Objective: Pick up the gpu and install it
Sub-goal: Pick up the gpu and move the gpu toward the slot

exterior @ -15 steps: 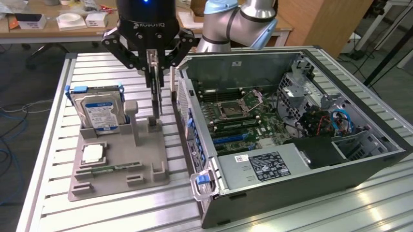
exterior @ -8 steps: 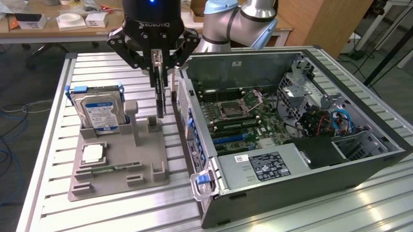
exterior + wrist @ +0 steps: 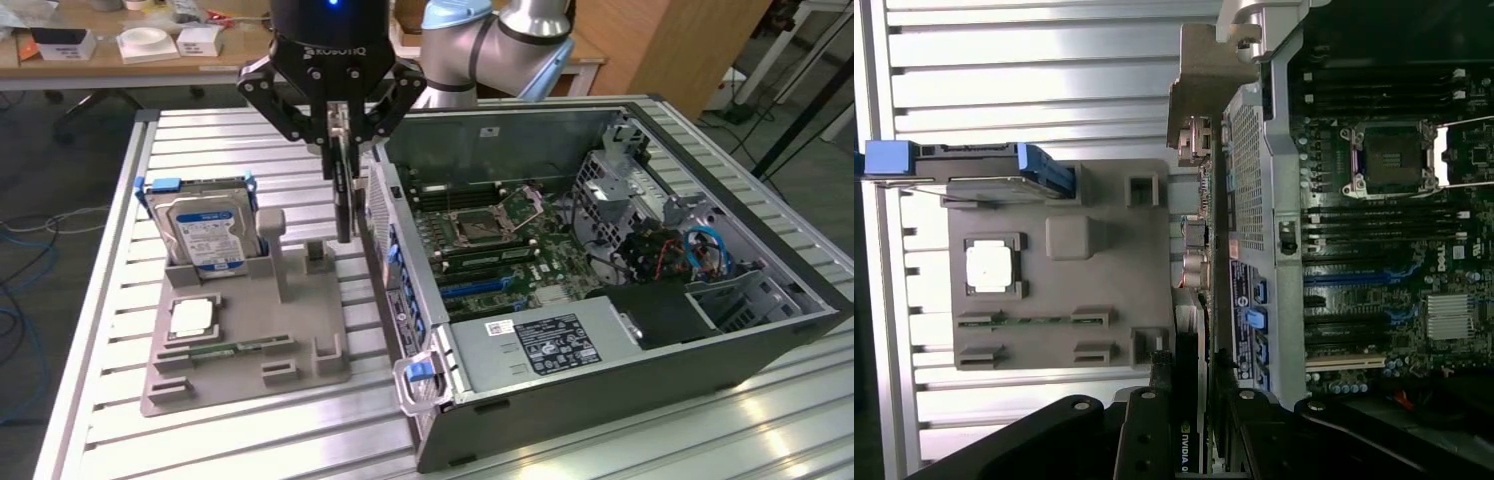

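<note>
Gpu [image 3: 344, 200] hangs on edge from my gripper [image 3: 336, 135], which is clenched on its upper edge, between the grey holder [image 3: 307, 330] on the exterior view's left and the open case [image 3: 601, 380] on its right. I judge it light and stiff but fragile. A grip belongs on the bare board edge or the bracket [image 3: 1204, 80], never on the components or contacts.
</note>
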You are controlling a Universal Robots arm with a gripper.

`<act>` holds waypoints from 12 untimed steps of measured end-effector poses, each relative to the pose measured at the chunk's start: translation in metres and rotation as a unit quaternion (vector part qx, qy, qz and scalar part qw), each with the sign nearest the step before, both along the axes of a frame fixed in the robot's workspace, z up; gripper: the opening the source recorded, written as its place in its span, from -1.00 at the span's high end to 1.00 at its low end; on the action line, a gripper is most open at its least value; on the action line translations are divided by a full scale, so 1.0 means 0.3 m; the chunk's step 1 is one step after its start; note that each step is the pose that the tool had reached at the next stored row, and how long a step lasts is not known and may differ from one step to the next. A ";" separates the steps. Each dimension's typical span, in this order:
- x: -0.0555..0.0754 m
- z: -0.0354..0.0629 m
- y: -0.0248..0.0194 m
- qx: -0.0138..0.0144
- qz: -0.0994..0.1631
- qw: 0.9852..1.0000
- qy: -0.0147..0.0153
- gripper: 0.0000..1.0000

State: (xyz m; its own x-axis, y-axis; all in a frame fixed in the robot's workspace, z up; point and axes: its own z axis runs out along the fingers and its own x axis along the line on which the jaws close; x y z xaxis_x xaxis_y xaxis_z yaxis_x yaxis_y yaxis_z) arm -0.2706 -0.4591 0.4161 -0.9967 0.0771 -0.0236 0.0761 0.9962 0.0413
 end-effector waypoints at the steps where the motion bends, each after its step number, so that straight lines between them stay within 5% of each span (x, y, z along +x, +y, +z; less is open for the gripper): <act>1: 0.004 0.000 0.000 0.000 0.000 1.000 0.000 0.47; 12: 0.044 0.000 0.000 0.000 0.000 1.000 0.000 0.47</act>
